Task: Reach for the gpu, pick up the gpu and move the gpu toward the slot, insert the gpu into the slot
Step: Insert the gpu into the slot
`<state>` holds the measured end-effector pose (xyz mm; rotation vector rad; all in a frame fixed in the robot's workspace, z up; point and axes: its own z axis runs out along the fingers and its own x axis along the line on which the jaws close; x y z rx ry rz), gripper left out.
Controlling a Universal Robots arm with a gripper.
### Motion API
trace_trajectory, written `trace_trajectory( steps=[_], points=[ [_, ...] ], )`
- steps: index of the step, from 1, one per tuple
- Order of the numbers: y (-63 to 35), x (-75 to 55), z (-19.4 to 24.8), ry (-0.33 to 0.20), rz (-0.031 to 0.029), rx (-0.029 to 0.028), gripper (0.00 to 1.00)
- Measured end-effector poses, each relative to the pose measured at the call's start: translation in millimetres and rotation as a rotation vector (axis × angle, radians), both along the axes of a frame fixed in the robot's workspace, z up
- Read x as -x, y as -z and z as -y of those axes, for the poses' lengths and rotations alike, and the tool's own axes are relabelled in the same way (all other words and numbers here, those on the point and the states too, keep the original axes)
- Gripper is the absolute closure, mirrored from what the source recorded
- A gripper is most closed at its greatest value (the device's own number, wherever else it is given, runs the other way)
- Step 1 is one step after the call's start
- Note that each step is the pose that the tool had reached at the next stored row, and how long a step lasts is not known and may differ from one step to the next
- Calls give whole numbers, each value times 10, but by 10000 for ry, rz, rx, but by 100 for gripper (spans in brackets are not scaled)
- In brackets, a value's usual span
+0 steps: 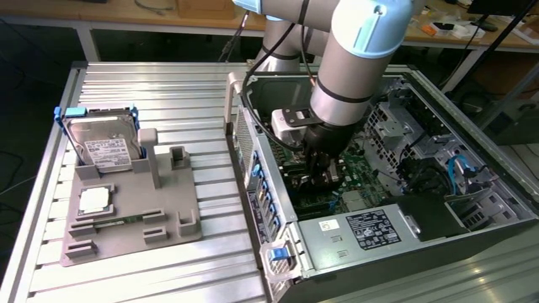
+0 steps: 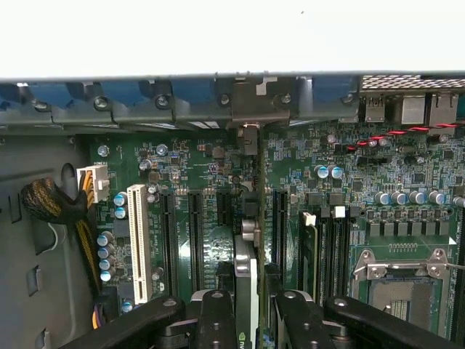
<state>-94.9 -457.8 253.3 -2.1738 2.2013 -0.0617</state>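
On the exterior view's left, one grey holder tray [image 1: 135, 218] sits on the slatted metal surface [image 1: 168, 88], near its left edge. It carries one hard drive [image 1: 105, 148] standing upright in a blue frame at the tray's far corner and one square processor chip [image 1: 94, 201] lying flat toward the tray's left edge. Bare surface lies beyond the tray and between it and the open computer case [image 1: 471, 208], which fills the exterior view's right half.

One robot arm [image 1: 358, 57] reaches down into the case, and its claw [image 1: 319, 178] is low over the green motherboard [image 1: 367, 167], hemmed in by the case's side wall and the drive cage.

In the wrist view, the claw [image 2: 247, 309] has its two black fingers [image 2: 218, 320] closed on the gpu [image 2: 245, 280], seen edge-on, a thin card standing upright between them. Its lower edge is down at the motherboard [image 2: 305, 167], in line with the slot [image 2: 259, 189], a narrow strip running toward the case's rear wall. Whether the card is seated cannot be told. One white expansion slot [image 2: 138, 243] and several dark ones lie beside it, with one metal-framed processor socket [image 2: 403, 280] at the far side.
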Motion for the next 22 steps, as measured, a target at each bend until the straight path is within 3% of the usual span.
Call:
trace_trajectory(
  steps=[5, 8, 19, 20, 22],
  points=[
    [-8, 3, -1, 5, 10, -12, 73],
    [-53, 1, 0, 0, 21, -4, 60],
    [-254, 3, 0, 1, 109, 0, 60],
    [-271, 3, 0, 0, 122, -1, 61],
    [-308, 3, 0, 0, 146, -1, 75]
  ],
)
